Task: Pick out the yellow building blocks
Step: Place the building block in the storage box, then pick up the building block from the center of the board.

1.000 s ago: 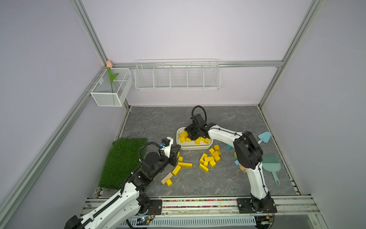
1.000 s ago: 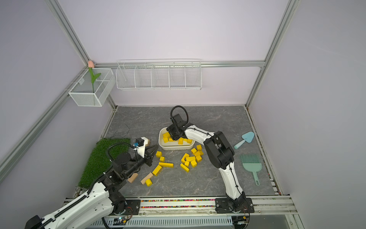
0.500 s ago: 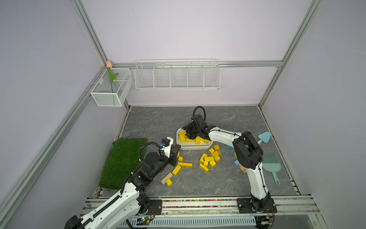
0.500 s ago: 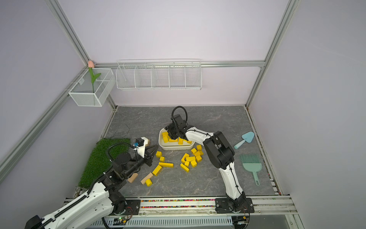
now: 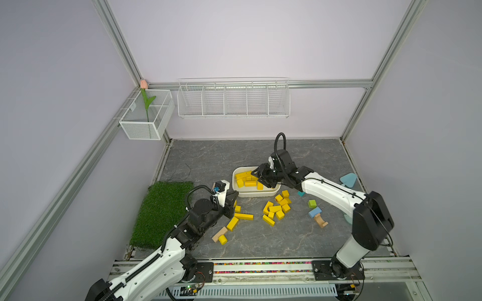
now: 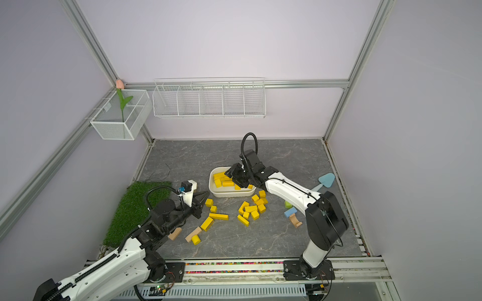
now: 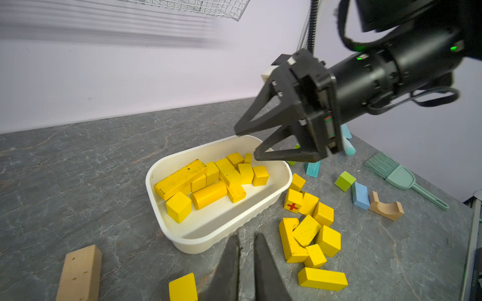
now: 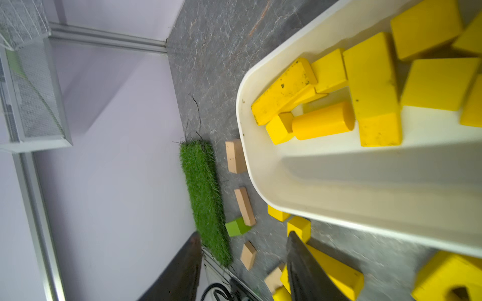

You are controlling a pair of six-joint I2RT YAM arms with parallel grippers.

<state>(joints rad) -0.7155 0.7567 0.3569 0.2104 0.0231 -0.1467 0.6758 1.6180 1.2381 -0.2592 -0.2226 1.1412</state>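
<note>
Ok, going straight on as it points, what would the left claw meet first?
Probably the near wall of the tray, ahead of the slightly open left claw; depth is unclear, so it might clear the rim.

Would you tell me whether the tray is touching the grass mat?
Apart: both top views show bare floor between the tray and the mat.

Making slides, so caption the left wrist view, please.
Right pincer open over a white tub of yellow blocks, more lying loose on the grey table.
</note>
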